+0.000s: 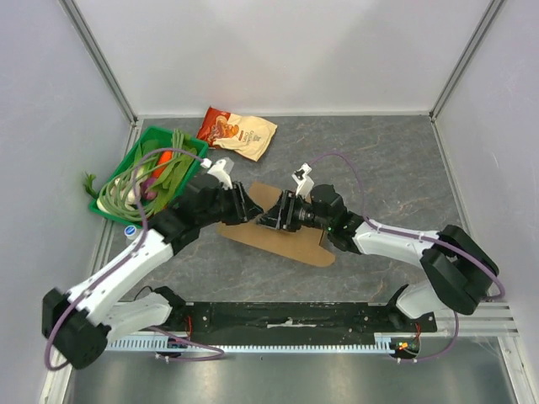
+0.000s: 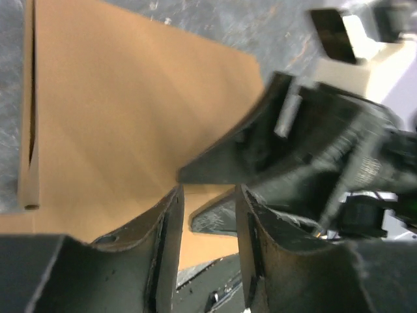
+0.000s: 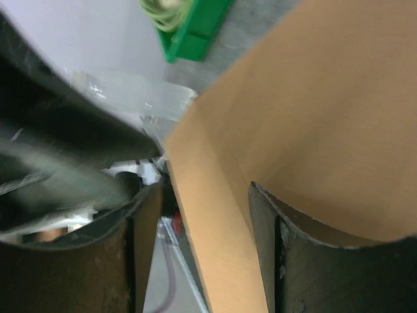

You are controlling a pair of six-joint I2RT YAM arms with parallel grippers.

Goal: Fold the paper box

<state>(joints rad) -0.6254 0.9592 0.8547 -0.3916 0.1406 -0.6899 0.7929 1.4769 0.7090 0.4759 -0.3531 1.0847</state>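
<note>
At the centre of the top view, the paper box [image 1: 295, 242] lay as a flat brown cardboard cutout on the grey speckled surface [image 1: 379, 168]. It ran from upper left to lower right and had a rounded end at the lower right. Both arms reached in over its middle and upper-left part, so much of it was hidden there.

The left pincer [image 1: 249, 207] came from the left and the right pincer [image 1: 271, 217] from the right, their tips just beside each other above the cardboard.

From the left wrist, the left pincer's fingers [image 2: 166, 241] stood partly apart at the bottom of the frame. The gap between them was moderate, and nothing could be seen pinched in it. The cardboard sheet filled the upper left of that view, and the other arm's dark fingers lay across it at the right.

From the right wrist, the right pincer's fingers [image 3: 287, 261] stood fairly wide. A raised strip of the cardboard ran between them, close against the right-hand finger. A clear gap remained on the left side, so the jaws were not clamped on it.

Farther out, a green basket [image 1: 152, 135] of vegetables sat at the left of the surface. A cream-and-red snack bag [image 1: 240, 133] lay near the back wall, well apart from the box.
</note>
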